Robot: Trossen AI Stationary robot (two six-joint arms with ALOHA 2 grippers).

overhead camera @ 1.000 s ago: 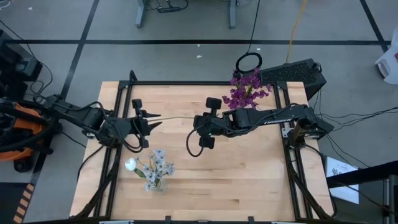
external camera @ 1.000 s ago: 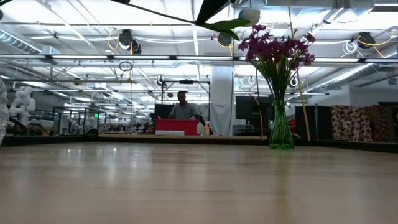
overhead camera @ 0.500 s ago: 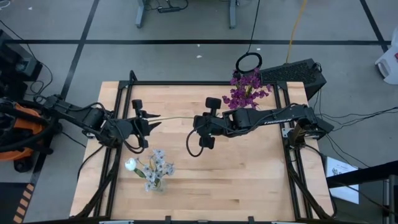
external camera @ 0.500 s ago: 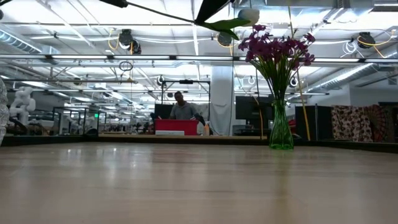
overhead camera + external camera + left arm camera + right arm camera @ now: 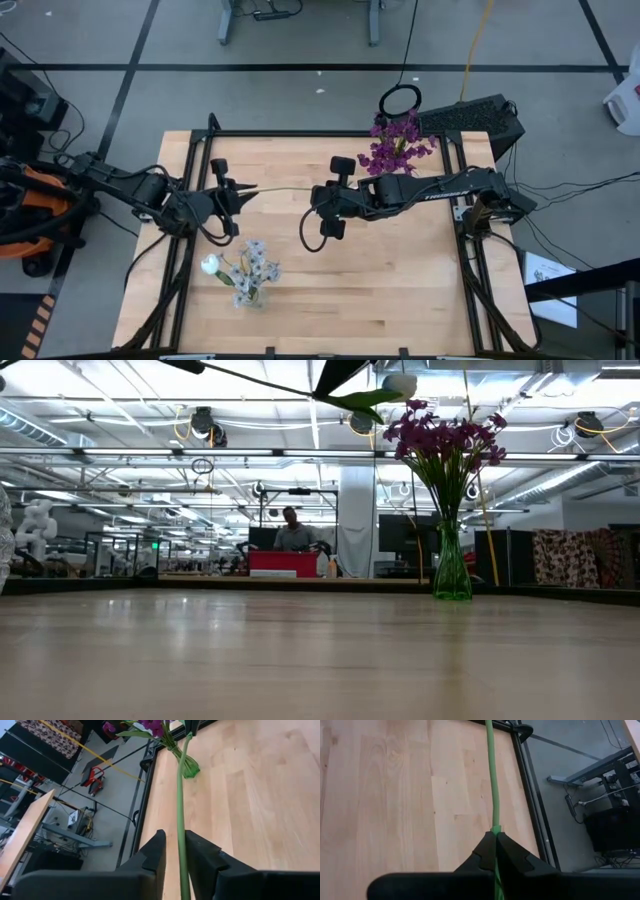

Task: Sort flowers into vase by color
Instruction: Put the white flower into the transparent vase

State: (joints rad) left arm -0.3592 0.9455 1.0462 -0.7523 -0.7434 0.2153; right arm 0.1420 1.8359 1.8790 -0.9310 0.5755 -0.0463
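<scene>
A white-budded flower hangs level above the table's middle. Its thin green stem runs from my right gripper toward my left gripper. Its bud and a leaf show in the low view. My right gripper is shut on the stem. My left gripper is open by a narrow gap, a finger on each side of the stem. A green vase of purple flowers stands at the far right. A clear vase at the near left holds a white bud and a pale sprig. My right gripper pinches the stem between its two fingertips, near the bud end. The fingers slant down from the table's right side and lie along the stem. The flower is lifted clear and about level. My left gripper: the stem lies close to one finger; I cannot tell whether it touches.
Bare wooden tabletop lies under and in front of both arms. Black frame rails run along the table's left and right edges. A person sits behind a red box far off in the room.
My left gripper's fingers have drawn closer together about the stem. Both arms and the flower have kept still.
</scene>
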